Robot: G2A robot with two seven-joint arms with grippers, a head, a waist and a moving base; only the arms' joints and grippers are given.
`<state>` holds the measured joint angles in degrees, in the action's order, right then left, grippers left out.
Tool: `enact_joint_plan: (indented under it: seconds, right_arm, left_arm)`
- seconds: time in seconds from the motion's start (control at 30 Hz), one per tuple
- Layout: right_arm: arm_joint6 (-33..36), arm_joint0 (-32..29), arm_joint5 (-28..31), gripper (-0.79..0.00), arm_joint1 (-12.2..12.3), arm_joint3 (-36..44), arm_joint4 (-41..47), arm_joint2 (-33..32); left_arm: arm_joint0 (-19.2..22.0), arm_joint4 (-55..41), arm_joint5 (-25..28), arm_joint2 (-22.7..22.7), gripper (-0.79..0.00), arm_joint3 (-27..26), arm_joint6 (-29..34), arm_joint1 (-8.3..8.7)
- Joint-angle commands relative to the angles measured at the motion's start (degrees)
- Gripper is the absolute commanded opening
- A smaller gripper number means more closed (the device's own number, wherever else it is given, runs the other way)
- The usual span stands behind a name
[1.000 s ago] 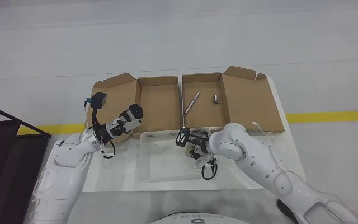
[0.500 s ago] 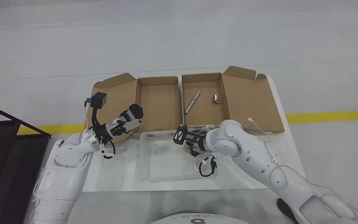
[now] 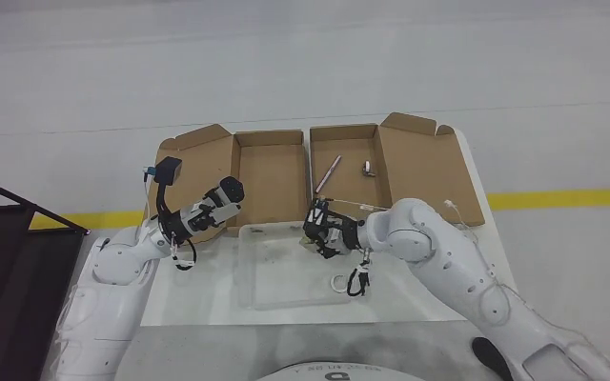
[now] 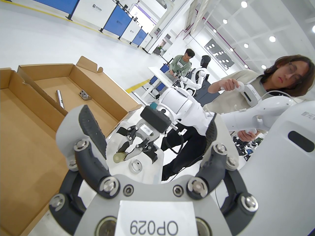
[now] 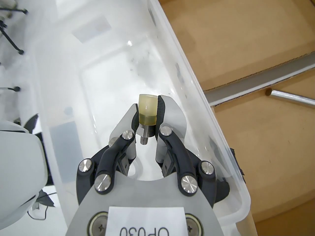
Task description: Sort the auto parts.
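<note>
**A:** What was nearest on the bench (image 3: 191,290)?

**B:** A clear bin (image 3: 276,276), closest to the robot. One metal ring (image 3: 338,282) lay loose on its floor, toward the right side.

**A:** Right end effector?

**B:** The right end effector (image 5: 147,114) was clamped on a yellowish capped stud (image 5: 147,104). The cap pointed outward and the threaded end pointed back toward the wrist. It hung over the bin's far side, close to the wall facing the boxes. The ring sat apart from it, nearer the robot.

**A:** Left one?

**B:** The left end effector (image 3: 229,189) was spread wide, with nothing between its fingers (image 4: 92,133). It hovered past the bin's far left corner, over the left edge of the left box (image 3: 272,176), by the flap.

**A:** And beyond that?

**B:** Two open cardboard boxes stood side by side just past the bin, flaps folded out. The right box (image 3: 348,195) held a metal rod (image 3: 328,173) lying at an angle near its left wall. A small metal block (image 3: 368,169) sat further right, apart from the rod.

**A:** Was the stud in a box?

**B:** No. It was in the right end effector's grip, above the bin.
</note>
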<state>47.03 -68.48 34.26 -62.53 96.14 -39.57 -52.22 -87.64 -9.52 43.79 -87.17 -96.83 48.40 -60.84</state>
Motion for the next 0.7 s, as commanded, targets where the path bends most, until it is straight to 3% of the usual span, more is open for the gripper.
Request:
enact_joint_plan:
  seconds: [0.0,0.13,0.4,0.57,0.67]
  right_arm:
    - [-4.35,-0.95,3.58,-0.785,0.39,-0.78,4.09,-2.46]
    - [-11.62,-2.95,11.48,-0.785,1.15,-2.46,11.05,-6.68]
    - [-17.32,-3.37,23.74,-0.785,1.92,-9.86,31.86,-8.75]
    - [-13.20,-1.51,23.74,-0.785,2.35,-11.65,47.10,-6.97]
    - [-7.15,-0.31,23.74,-0.785,2.47,-12.19,59.37,-5.60]
  left_arm:
    - [0.00,0.00,0.00,0.00,0.000,0.00,0.00,0.00]
    - [0.00,0.00,0.00,0.00,0.000,0.00,0.00,0.00]
    - [0.00,0.00,0.00,0.00,0.000,0.00,0.00,0.00]
    - [0.00,0.00,0.00,0.00,0.000,0.00,0.00,0.00]
    - [0.00,0.00,0.00,0.00,0.000,0.00,0.00,0.00]
